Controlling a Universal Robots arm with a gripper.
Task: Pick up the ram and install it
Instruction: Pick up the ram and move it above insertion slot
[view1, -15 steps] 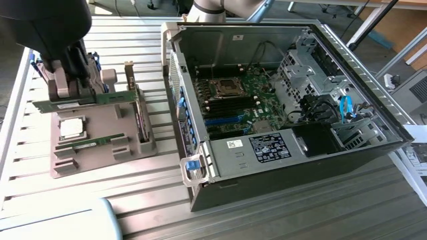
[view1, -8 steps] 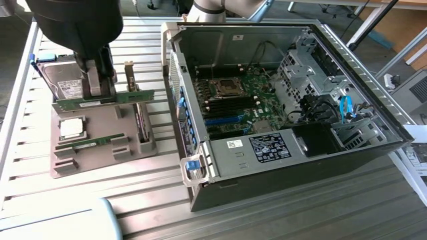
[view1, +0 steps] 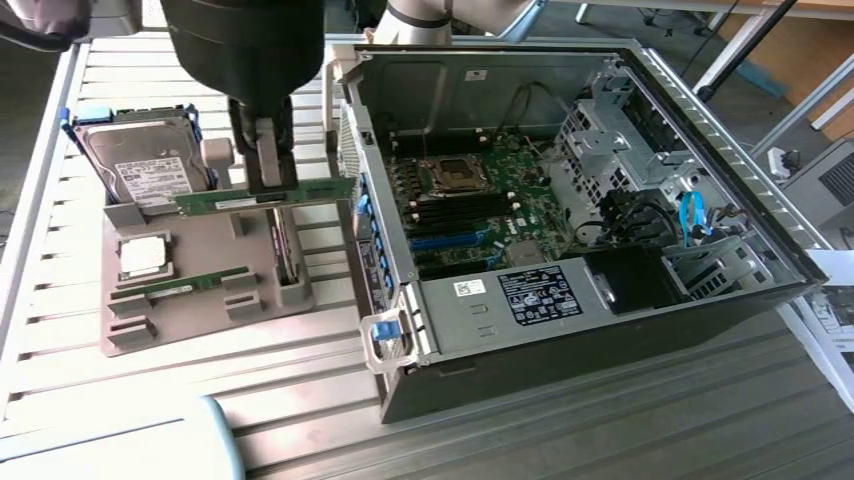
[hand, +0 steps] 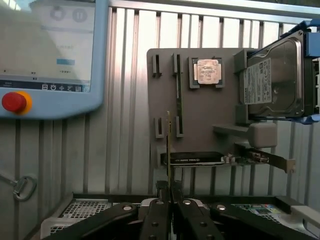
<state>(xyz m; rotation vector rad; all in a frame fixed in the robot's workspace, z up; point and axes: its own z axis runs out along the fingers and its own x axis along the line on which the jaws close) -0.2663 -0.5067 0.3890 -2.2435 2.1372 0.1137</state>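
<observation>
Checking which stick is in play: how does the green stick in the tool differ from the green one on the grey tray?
The long green ram stick is clamped in the black tool, raised over the grey plastic tray; the second green stick rests in the tray's holders, untouched. The held stick lies near the silver hard drive; the resting one lies beside the square silver processor chip. Both are long, narrow green boards.

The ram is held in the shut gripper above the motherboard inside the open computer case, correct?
No. The shut gripper holds the ram above the grey parts tray, beside the open computer case, not inside it; the exterior view shows this.
</observation>
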